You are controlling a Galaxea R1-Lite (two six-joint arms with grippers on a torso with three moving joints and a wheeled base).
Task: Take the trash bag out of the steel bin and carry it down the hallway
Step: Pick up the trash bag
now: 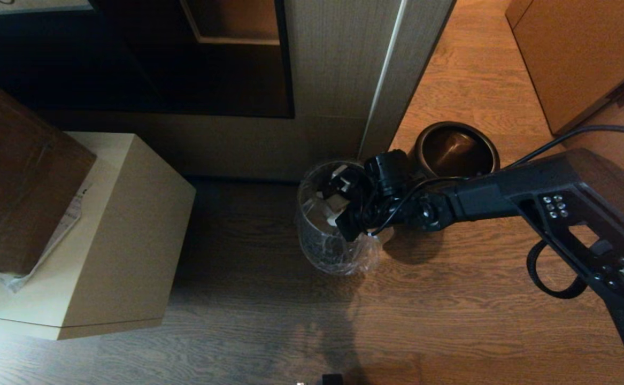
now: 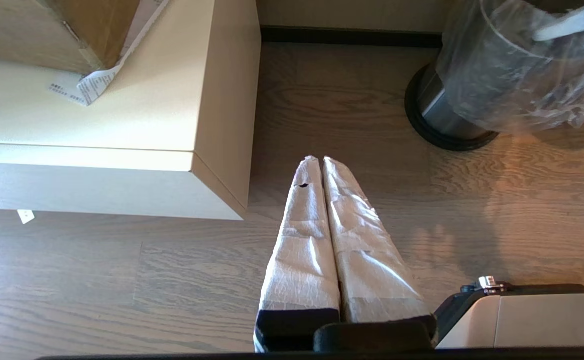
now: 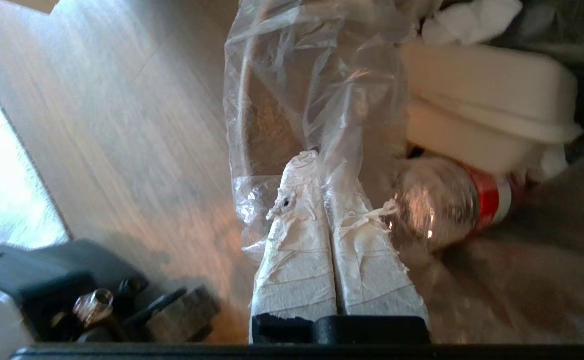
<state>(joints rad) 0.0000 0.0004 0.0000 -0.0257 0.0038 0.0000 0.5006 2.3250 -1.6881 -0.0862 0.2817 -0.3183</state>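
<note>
Bag (image 1: pixel 338 251) sits in the bin (image 2: pixel 444 125), its edge folded over the rim, by the wall; right gripper (image 3: pixel 322 165) closed on a pinch of film at the rim; left gripper (image 2: pixel 320 160) shut, empty, parked over the floor (image 2: pixel 171 280). Film looks thin, slippery, tearable; load of bottle (image 3: pixel 447 200) and carton (image 3: pixel 492 105) probably light; gathering more film should hold better.

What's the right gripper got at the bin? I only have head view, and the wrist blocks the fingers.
Observer: In the right wrist view the right gripper is shut, its fingers pinching a fold of the trash bag.
Operator: Bag out yet?
Observer: No. The left wrist view shows it draped over the steel bin, which stands on the floor.
Operator: Left arm?
Observer: The left gripper is shut and empty, pointing at the floor beside the beige box.
</note>
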